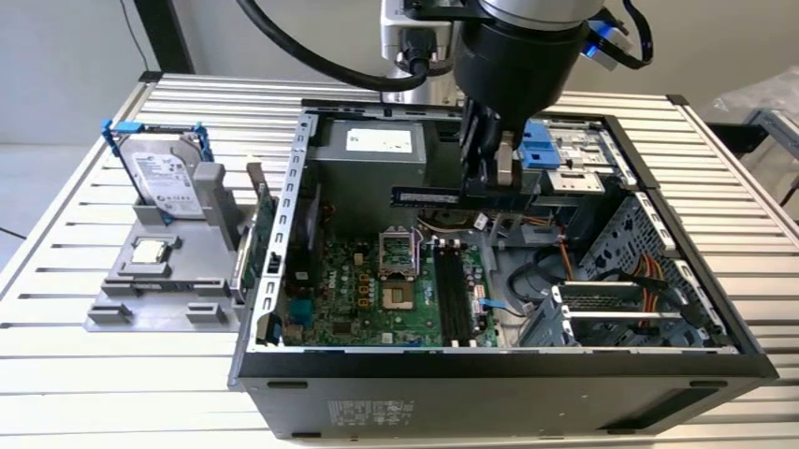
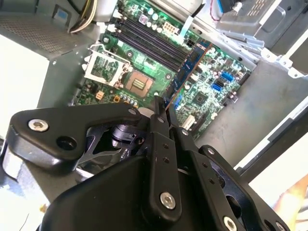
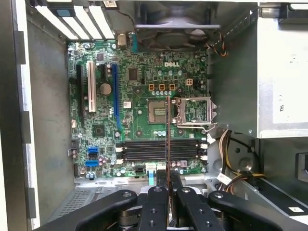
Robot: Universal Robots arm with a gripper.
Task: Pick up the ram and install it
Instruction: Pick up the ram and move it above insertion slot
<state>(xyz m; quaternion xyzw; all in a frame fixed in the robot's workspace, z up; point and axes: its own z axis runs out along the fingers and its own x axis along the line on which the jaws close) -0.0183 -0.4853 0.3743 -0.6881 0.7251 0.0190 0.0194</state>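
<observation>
**A:** What sits furthest toward the exterior view's left?

**B:** A grey stand [image 1: 125,309] on the slatted table [image 1: 75,393], at nine o'clock from the open computer case [image 1: 500,393]. It props a hard drive [image 1: 163,173] upright and cradles a small square processor chip [image 1: 150,251], probably so each part is easy to reach.

**A:** And inside the case?

**B:** A green motherboard [image 1: 362,290] lies flat with the side panel off, which lets the arm work from above. Its black memory slots [image 1: 452,299] run side by side and look vacant.

**A:** Where is the ram?

**B:** The ram [image 1: 431,196] hangs in the air above the board, around twelve o'clock from the slots. The gripper [image 1: 493,187] is clenched on it. Its fingers [image 1: 503,166] pinch the flat faces, which I judge leaves the lower edge free. In the first wrist view the ram [image 3: 167,134] shows edge-on, crossing the slots [image 3: 159,150] rather than lying along them. It is not seated.

**A:** Further right?

**B:** At three o'clock, a metal drive cage [image 1: 624,243] with orange cables [image 1: 652,273].
</observation>
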